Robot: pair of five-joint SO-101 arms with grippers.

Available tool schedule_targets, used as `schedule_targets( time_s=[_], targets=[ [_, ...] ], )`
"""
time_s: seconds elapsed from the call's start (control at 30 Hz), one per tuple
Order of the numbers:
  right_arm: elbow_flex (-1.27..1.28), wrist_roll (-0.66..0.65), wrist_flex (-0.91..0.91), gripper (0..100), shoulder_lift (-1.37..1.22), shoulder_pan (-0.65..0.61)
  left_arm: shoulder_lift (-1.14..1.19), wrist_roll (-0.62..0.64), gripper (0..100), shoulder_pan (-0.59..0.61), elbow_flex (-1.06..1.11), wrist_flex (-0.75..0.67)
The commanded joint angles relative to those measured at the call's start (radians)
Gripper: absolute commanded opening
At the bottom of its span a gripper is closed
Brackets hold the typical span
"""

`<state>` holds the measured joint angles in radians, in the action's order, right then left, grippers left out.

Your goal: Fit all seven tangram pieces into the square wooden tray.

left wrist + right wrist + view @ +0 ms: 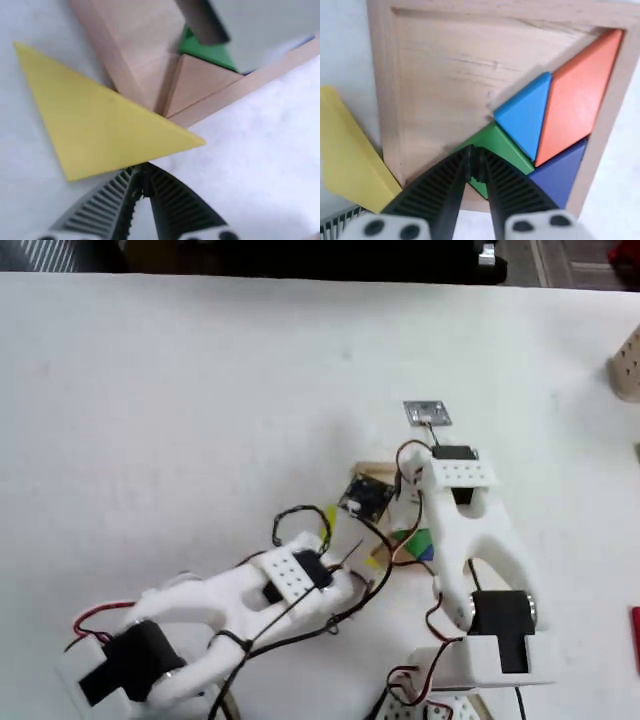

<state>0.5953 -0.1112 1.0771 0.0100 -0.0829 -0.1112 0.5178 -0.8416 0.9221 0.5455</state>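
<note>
Overhead, left gripper (142, 181), jaws pressed together on nothing, sits at the edge of the yellow triangle (95, 125), which rests against the rim of the tray (382, 100) at eight o'clock. Right gripper (476, 162), jaws likewise closed and empty, is above the green triangle (505, 150) near five o'clock. Probable risk: a push wedges the yellow triangle on the rim or disturbs seated pieces.

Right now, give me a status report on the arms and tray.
Both grippers shut. Left gripper at yellow triangle edge, triangle outside the tray. Right gripper over green piece inside. Tray wall between triangle and floor.
</note>
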Motion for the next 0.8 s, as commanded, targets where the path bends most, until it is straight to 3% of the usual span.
schedule_targets(
  time_s=[0.0,0.2,0.47,0.6,0.77],
  targets=[
    [-0.002,-0.015,-0.013,1.9,0.038,-0.010,-0.018,0.021,2,-0.035,-0.003,-0.029],
    [-0.002,-0.015,-0.016,1.9,0.038,-0.010,-0.056,0.015,2,-0.039,-0.005,-0.009],
    [-0.002,-0.015,-0.035,1.9,0.027,-0.010,-0.414,0.014,2,-0.019,0.021,0.241],
    [0.000,-0.015,-0.035,1.9,0.027,-0.010,-0.538,-0.025,2,0.116,0.133,0.212],
    [0.000,-0.015,-0.035,1.9,0.027,-0.010,-0.429,-0.135,2,0.289,0.189,0.123]
  ],
)
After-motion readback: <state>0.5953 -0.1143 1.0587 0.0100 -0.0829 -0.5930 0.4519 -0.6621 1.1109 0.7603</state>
